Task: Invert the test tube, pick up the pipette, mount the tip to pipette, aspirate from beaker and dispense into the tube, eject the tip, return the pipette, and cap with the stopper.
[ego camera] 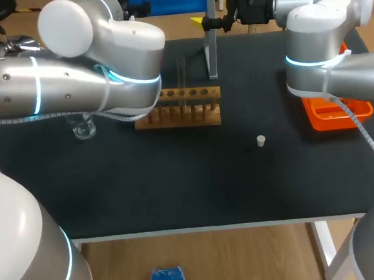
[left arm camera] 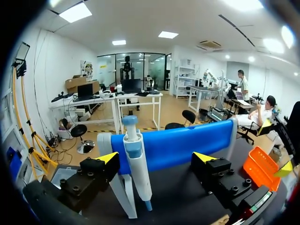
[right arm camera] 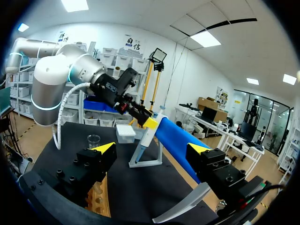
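By my judgement the work stands at its second step. The pipette (left arm camera: 136, 159) still hangs on its white stand (left arm camera: 123, 194), so picking it up is the step in hand and nothing after it has begun. The left gripper (left arm camera: 156, 158) is spread wide with the pipette between its fingers, nearer one finger than the other, and neither appears to press on it. The right gripper (right arm camera: 153, 147) is also spread wide and holds nothing; the stand and pipette lie ahead of it. The test tube (ego camera: 182, 82) stands upright in the wooden rack (ego camera: 178, 111), which lies below and to one side of the right gripper. I cannot tell which way the tube's mouth faces, so the inverting cannot be confirmed. The stopper (ego camera: 261, 140) lies alone on the surface (ego camera: 178, 192), well apart from the rack and from both grippers, so capping is left to do. The tip box (right arm camera: 125, 133) and beaker (right arm camera: 93, 140) sit beyond the stand as seen from the right gripper. Mounting, aspirating, dispensing, ejecting and returning all remain. As for room, a blue barrier (left arm camera: 187, 145) closes off the far edge just behind the pipette, ahead of the left gripper. The pipette will therefore likely have to come up and back rather than forward. The stand's upright is just beside the pipette, and the right gripper is near the left one, with an orange tray (ego camera: 337, 115) off to that side. The most open room is the bare surface on the near side of the rack, broken only by the stopper.
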Motion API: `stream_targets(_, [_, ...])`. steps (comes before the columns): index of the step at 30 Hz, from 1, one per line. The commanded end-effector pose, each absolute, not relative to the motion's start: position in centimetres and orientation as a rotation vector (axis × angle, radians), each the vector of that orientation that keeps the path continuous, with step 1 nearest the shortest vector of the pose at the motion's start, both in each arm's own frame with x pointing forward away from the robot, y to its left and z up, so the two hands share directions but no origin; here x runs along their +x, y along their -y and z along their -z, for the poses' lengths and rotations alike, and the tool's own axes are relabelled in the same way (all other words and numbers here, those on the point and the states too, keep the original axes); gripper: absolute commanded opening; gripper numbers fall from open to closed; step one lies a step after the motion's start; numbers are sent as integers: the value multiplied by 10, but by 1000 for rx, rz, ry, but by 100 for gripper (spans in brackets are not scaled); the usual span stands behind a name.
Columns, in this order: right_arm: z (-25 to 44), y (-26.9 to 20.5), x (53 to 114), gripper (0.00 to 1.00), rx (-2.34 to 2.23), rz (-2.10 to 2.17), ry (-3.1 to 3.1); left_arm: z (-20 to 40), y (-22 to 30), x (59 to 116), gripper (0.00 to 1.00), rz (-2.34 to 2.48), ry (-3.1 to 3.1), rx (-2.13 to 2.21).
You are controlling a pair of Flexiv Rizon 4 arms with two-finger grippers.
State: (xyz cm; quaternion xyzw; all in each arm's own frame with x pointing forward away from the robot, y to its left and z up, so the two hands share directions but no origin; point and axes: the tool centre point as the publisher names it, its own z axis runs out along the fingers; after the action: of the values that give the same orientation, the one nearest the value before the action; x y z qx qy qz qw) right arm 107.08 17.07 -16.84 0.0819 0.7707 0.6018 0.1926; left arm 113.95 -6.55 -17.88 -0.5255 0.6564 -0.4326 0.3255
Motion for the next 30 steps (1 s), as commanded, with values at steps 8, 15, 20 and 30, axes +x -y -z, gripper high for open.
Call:
stream_targets(8, [168, -170, 1070, 100, 229, -1689, -2163, 145, 53, 1104, 100, 1311, -2021, -1030])
stream_targets(15, [168, -170, 1070, 100, 229, -1689, -2163, 137, 41, 1078, 100, 1501, -2261, -604])
stream_targets(20, [168, -170, 1070, 100, 229, -1689, -2163, 131, 33, 1067, 100, 1632, -2343, -329])
stream_targets(30, [168, -170, 1070, 100, 229, -1689, -2163, 118, 38, 1039, 100, 1925, -2472, 131])
